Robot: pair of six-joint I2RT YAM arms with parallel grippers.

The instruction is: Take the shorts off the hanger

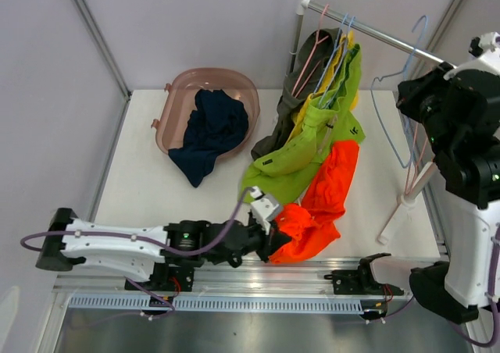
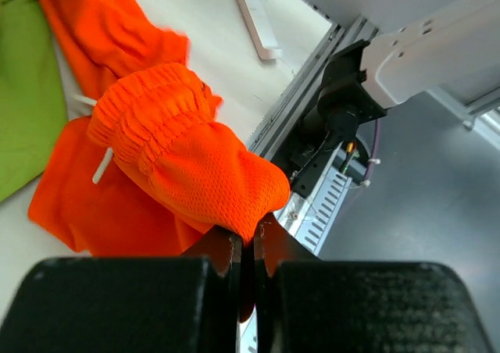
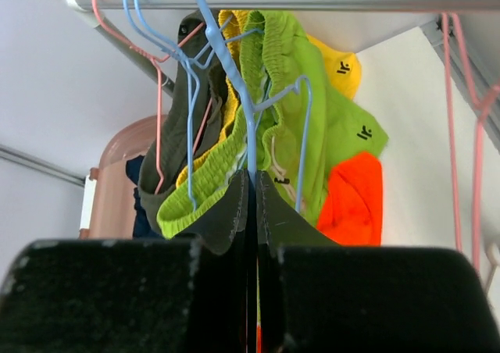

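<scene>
soft navy shorts (image 1: 209, 130) sit in the pink plastic tub (image 1: 176, 87). left end effector (image 2: 248, 240) pinches bright orange shorts (image 2: 195, 165) partly lifted off the desk (image 1: 156, 189). lime green pair (image 1: 320, 134), yellow pair (image 3: 344, 68) and olive-grey pair (image 1: 301, 80) remain hung; right end effector (image 3: 251, 205) is clamped on a blue wire hanger (image 3: 234, 72).

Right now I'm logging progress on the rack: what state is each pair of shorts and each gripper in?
Navy shorts, off hanger, heaped in the pink basket.
Orange shorts, off hanger, partly lifted off the table.
Lime green shorts, hanging from the rail.
Yellow shorts, hanging, mostly hidden.
Olive shorts, hanging on a pink hanger.
Left gripper, shut on the orange fabric.
Right gripper, shut on a blue hanger.
</scene>
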